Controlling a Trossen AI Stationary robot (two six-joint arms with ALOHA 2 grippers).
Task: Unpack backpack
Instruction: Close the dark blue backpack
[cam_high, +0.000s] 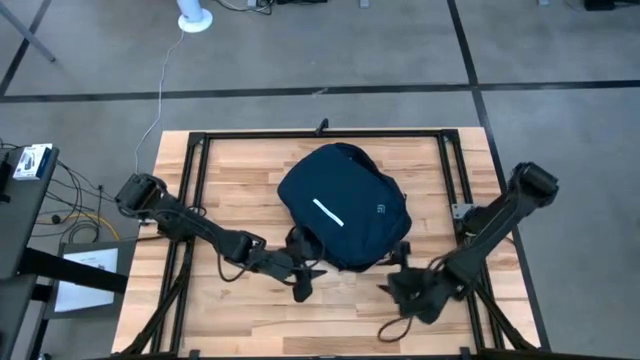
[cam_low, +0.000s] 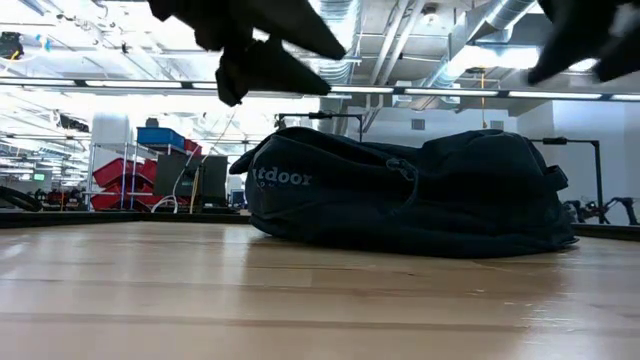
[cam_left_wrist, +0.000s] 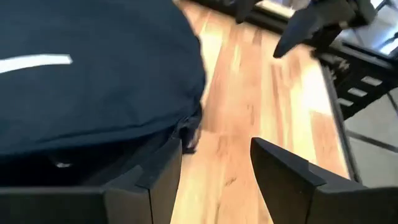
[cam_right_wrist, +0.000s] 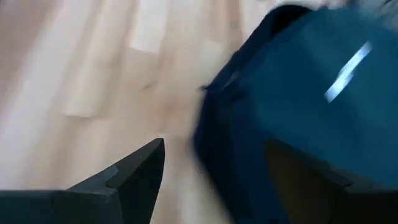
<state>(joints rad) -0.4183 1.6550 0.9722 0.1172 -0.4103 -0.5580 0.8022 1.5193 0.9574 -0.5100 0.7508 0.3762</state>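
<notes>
The dark navy backpack lies flat on the wooden table, a little behind its middle, with its white stripe and small logo facing up. It also shows in the low view. My left gripper is open and hangs above the table just off the backpack's near left edge; in the left wrist view the backpack lies beside one finger. My right gripper is open off the backpack's near right edge; in the right wrist view the backpack lies ahead.
A black metal frame runs round the table. A dark cable loop hangs from the right arm near the front edge. Bare wood shows between the backpack and the near edge. The room with racks and lamps lies behind.
</notes>
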